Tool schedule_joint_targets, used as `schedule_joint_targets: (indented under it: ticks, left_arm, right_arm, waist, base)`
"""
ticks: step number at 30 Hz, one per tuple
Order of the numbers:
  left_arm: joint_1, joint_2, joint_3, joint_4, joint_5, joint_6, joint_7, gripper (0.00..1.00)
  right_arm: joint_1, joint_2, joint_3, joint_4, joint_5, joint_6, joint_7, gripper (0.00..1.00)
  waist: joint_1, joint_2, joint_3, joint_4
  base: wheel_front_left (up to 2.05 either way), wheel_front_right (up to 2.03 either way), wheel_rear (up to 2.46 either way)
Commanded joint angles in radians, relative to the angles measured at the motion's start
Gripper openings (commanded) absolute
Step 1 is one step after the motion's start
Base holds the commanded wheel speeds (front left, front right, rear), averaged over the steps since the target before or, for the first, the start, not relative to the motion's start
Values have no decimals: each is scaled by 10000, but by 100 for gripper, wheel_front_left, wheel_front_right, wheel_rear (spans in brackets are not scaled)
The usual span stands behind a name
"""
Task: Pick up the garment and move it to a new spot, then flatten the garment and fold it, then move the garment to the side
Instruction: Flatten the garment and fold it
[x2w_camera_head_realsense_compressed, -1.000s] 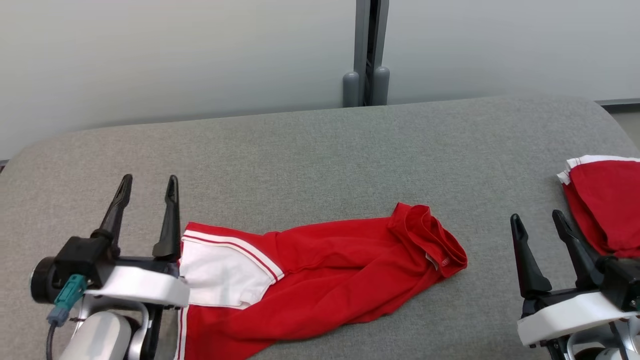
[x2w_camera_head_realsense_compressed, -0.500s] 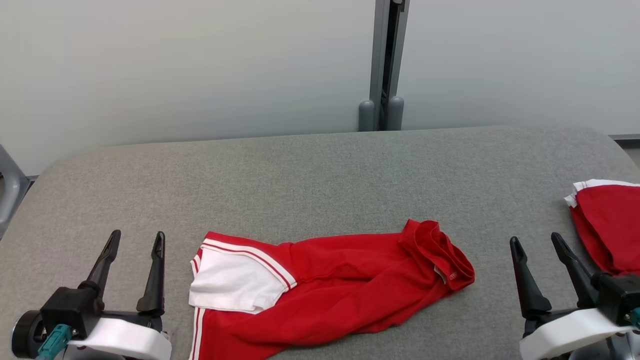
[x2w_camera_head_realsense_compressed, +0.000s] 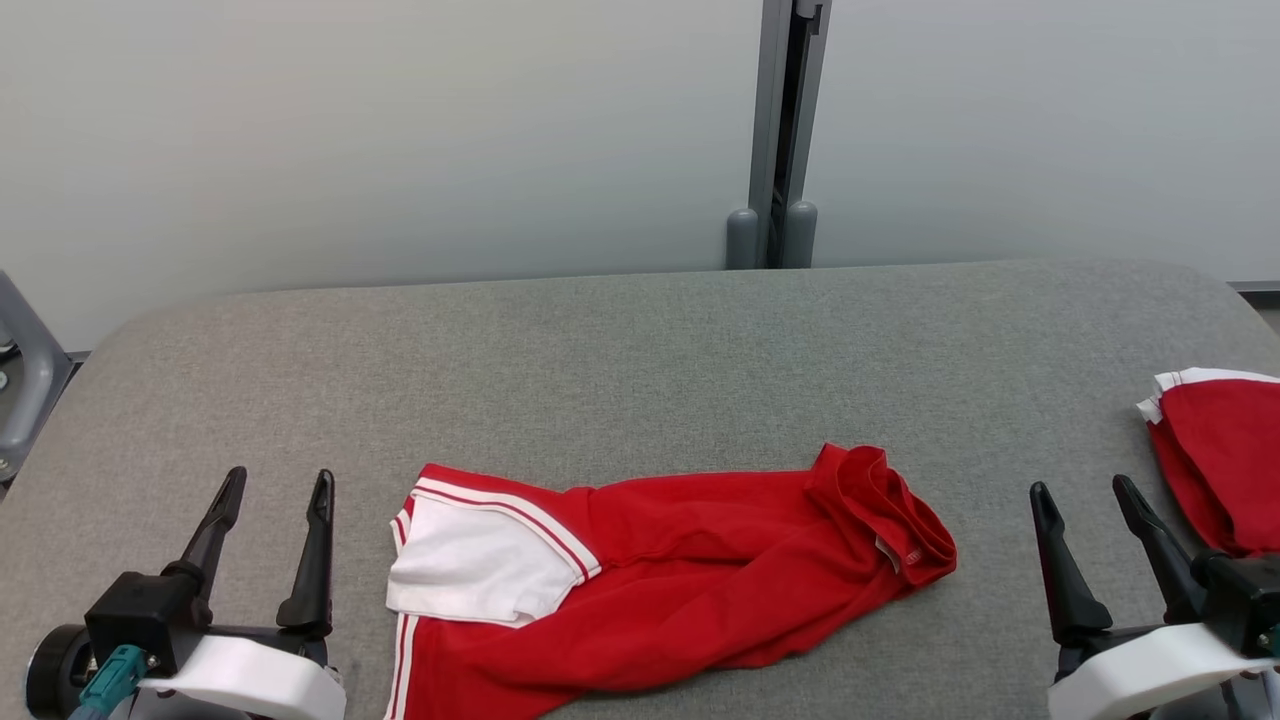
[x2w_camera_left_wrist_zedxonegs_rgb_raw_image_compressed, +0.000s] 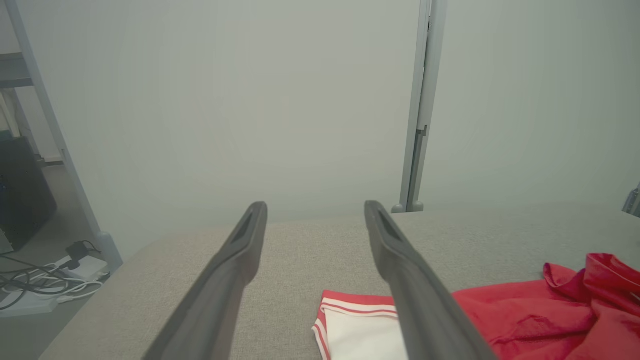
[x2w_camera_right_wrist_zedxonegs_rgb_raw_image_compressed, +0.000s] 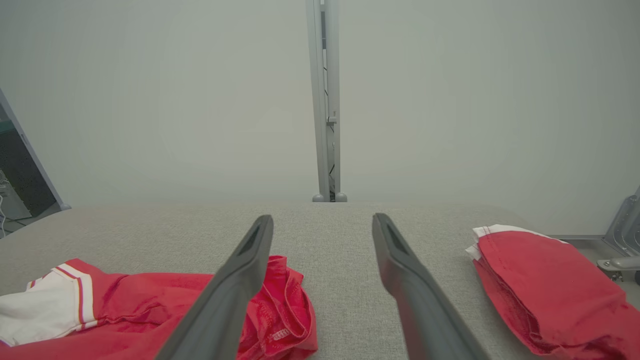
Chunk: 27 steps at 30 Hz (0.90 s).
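- The crumpled red garment with a white panel and white striped trim (x2w_camera_head_realsense_compressed: 660, 590) lay bunched on the near middle of the grey fabric-covered table (x2w_camera_head_realsense_compressed: 640, 350). A rumpled, hemmed opening sat at its right end.
- The left gripper (x2w_camera_head_realsense_compressed: 278, 480) stood just beside the garment's white end. Its two dark fingers were spread wide and held nothing, and the cloth lay apart from them.
- The right gripper (x2w_camera_head_realsense_compressed: 1082, 487) stood near the garment's other end, likewise spread and empty. It was between the garment and a second red cloth with white edging (x2w_camera_head_realsense_compressed: 1215, 460), which lay folded at the table's right edge.
- Judging by this flanking stance, each arm seemed placed to take one end, so the cloth could be lifted and stretched rather than dragged in a heap.
- The folded piece probably marked the side spot for finished items. The pickup had not yet begun.
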<state>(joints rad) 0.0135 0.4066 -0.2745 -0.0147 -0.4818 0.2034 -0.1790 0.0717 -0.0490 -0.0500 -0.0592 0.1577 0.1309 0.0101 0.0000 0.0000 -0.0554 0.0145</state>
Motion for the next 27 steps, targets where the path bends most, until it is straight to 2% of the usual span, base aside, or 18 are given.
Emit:
schedule_joint_targets:
  ticks: [1,5,14,22,27]
  left_arm:
    - [46,67,-9,-40,10,39,14,100]
    - [43,82,-56,-86,20,91,94,100]
    - [-284,41,-217,-130,60,78,308,100]
    - [-1000,-160,-341,21,53,-121,34,100]
    - [-1445,-282,-361,249,41,-256,-190,100]
  right_arm:
    - [70,-37,-43,1,15,-4,42,100]
    - [5,-36,104,68,24,-4,235,100]
    - [-848,-205,1298,763,-383,-4,1396,100]
    - [-2177,-902,2289,2139,-269,-4,1839,100]
    - [-2848,-1187,2469,3175,-126,-4,2001,100]
  waist:
    - [0,0,10,20]
    - [0,0,40,93]
    - [0,0,402,504]
    - [0,0,1304,1259]
    - [0,0,1670,1579]
  base:
    - [0,0,0]
    - [0,0,0]
    - [0,0,0]
    - [0,0,0]
    - [0,0,0]
